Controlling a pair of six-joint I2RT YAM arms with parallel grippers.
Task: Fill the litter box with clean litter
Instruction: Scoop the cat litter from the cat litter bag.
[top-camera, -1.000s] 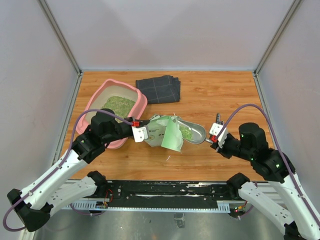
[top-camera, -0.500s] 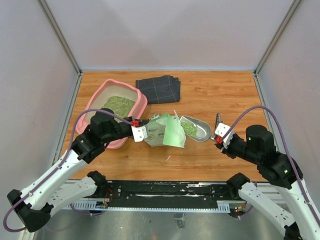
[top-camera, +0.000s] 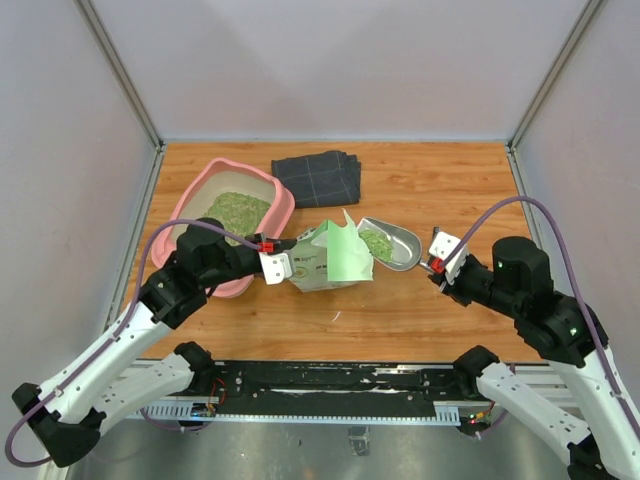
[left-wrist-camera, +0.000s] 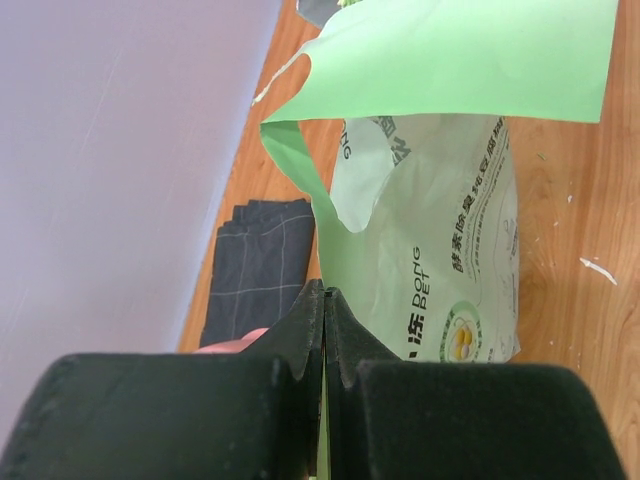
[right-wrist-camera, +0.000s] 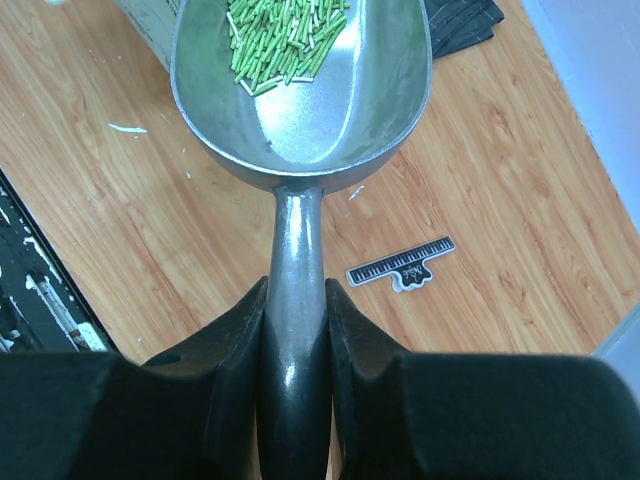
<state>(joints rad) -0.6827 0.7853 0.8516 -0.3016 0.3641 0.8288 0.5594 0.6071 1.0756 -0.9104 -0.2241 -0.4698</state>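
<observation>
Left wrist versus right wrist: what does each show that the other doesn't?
Left wrist only: the left claw shut on an edge of the printed bag. Right wrist only: the right claw gripping the metal scoop, clean litter in its bowl, and a ruler sticker. Both: the wooden table and the dark cloth.

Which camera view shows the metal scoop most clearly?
The right wrist view: the scoop fills it, litter in its bowl, handle in the right gripper. The top view shows it small, beside the bag. The left wrist view shows mainly the bag.
</observation>
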